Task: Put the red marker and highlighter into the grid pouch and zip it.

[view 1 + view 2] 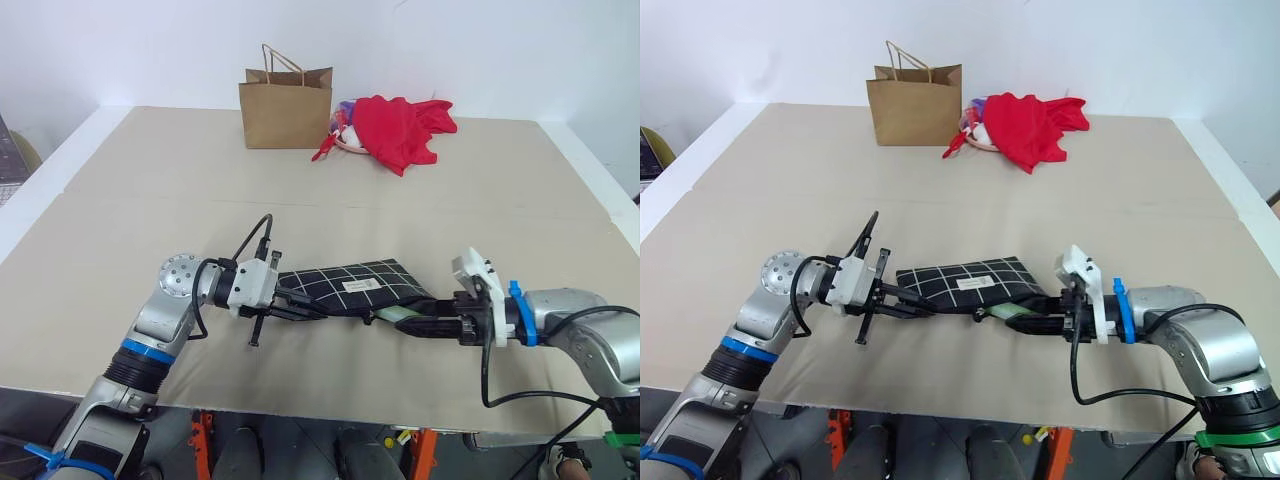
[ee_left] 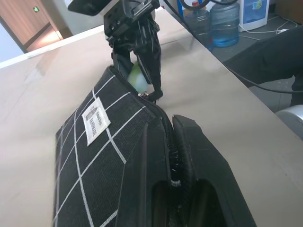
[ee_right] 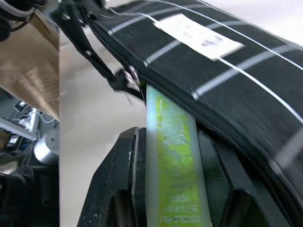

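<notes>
Left eye view shows, from left to right, the left gripper [image 1: 300, 307] with its two black fingers pressed together on the left end of the flat black fabric grid pouch [image 1: 355, 286] with white lines and a small white label, which is held a little above the beige table [image 1: 150, 180]. To the right, the right gripper [image 1: 405, 322] is clamped on the stubby light-green highlighter [image 3: 171, 161], whose front end is at the pouch's open zipper edge. At the far side of the table a brown paper bag [image 1: 285, 108] stands beside a crumpled red cloth [image 1: 400, 128].
</notes>
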